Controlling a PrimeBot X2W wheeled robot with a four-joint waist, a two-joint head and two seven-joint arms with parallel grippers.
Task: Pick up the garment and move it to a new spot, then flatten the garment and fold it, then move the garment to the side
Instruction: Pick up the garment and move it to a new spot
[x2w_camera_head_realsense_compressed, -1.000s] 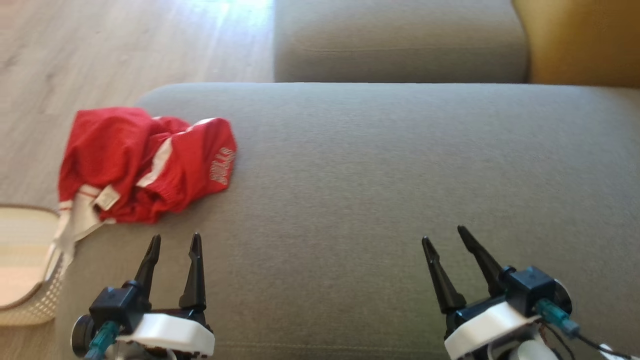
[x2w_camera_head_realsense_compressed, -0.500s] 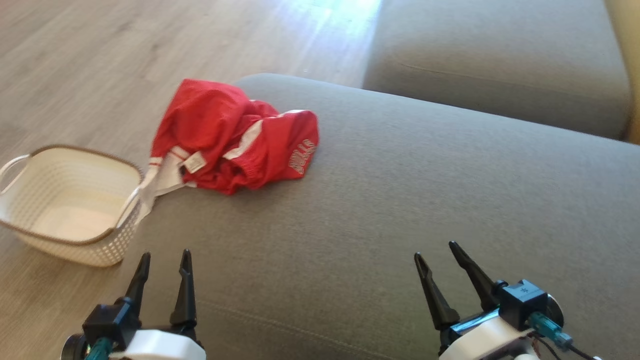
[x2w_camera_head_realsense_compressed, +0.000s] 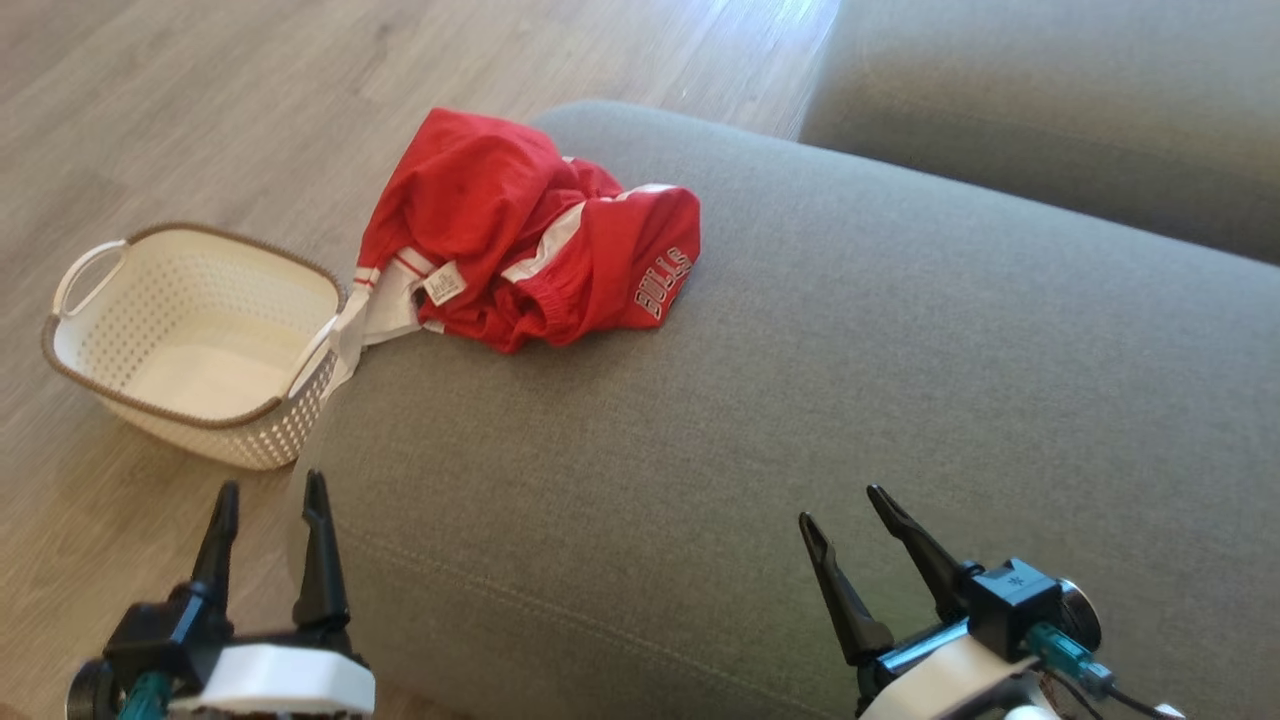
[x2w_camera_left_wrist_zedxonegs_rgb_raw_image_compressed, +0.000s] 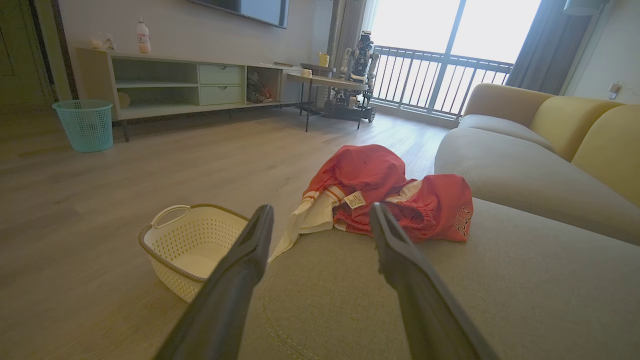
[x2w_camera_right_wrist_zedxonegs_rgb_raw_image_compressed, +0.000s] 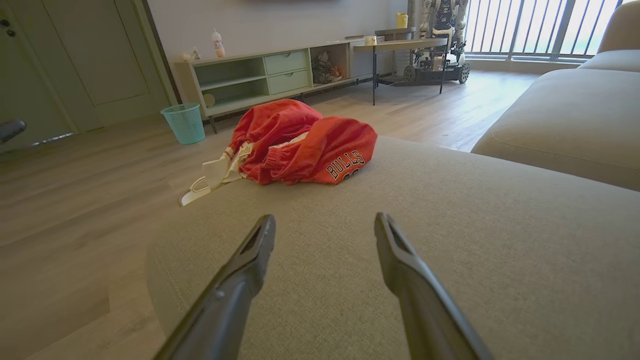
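The garment (x2w_camera_head_realsense_compressed: 520, 230) is a crumpled pair of red shorts with white stripes and BULLS lettering, bunched at the far left corner of the grey sofa cushion (x2w_camera_head_realsense_compressed: 800, 400); a white part hangs over the cushion's edge. In the wrist views the garment (x2w_camera_left_wrist_zedxonegs_rgb_raw_image_compressed: 395, 195) (x2w_camera_right_wrist_zedxonegs_rgb_raw_image_compressed: 305, 142) lies well ahead of the fingers. My left gripper (x2w_camera_head_realsense_compressed: 270, 490) is open at the lower left, past the cushion's near left corner, with nothing in it. My right gripper (x2w_camera_head_realsense_compressed: 845, 505) is open over the near part of the cushion, also empty.
A white perforated basket (x2w_camera_head_realsense_compressed: 190, 340) with a brown rim stands on the wooden floor just left of the cushion. A second grey cushion (x2w_camera_head_realsense_compressed: 1050, 100) lies beyond. Across the room are a low shelf unit (x2w_camera_left_wrist_zedxonegs_rgb_raw_image_compressed: 190, 82), a teal bin (x2w_camera_left_wrist_zedxonegs_rgb_raw_image_compressed: 86, 124) and a side table (x2w_camera_left_wrist_zedxonegs_rgb_raw_image_compressed: 330, 82).
The head camera has swung to the left, so the basket and floor have come into view and the garment sits nearer the picture's middle. Both grippers stay open and empty.
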